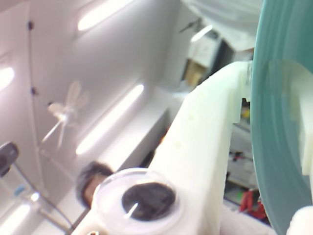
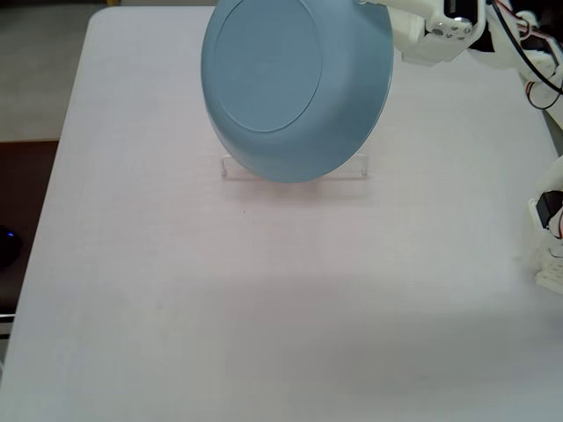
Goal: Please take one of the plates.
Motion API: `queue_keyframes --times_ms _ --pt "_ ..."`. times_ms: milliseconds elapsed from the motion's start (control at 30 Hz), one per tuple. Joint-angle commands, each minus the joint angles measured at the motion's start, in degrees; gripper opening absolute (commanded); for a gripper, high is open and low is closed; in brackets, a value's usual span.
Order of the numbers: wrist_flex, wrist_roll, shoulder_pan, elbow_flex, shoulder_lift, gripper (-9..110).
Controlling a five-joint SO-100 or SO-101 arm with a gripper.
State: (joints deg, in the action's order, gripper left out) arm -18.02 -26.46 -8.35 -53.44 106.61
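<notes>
Item: 1 plate (image 2: 295, 88); my gripper (image 1: 266, 105) pinches its rim, tilted clear above the table (image 2: 264, 308) for carrying.

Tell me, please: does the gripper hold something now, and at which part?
Yes. The gripper holds the light blue plate by its rim, one finger on either side, and has it lifted and tilted.

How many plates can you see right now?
1. The light blue plate is held up on edge above the table's far side, underside facing the fixed camera. Anything behind it would be hidden.
</notes>
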Motion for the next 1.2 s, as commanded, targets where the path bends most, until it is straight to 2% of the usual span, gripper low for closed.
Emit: queue_keyframes --times_ms 0,400,1167 --pt "5.1 -0.5 -1.3 3.8 -0.5 -1" --pt "17.3 -4.0 -2.7 3.8 -6.9 -1" --pt "26.7 -9.7 -4.4 3.8 -14.1 -1"
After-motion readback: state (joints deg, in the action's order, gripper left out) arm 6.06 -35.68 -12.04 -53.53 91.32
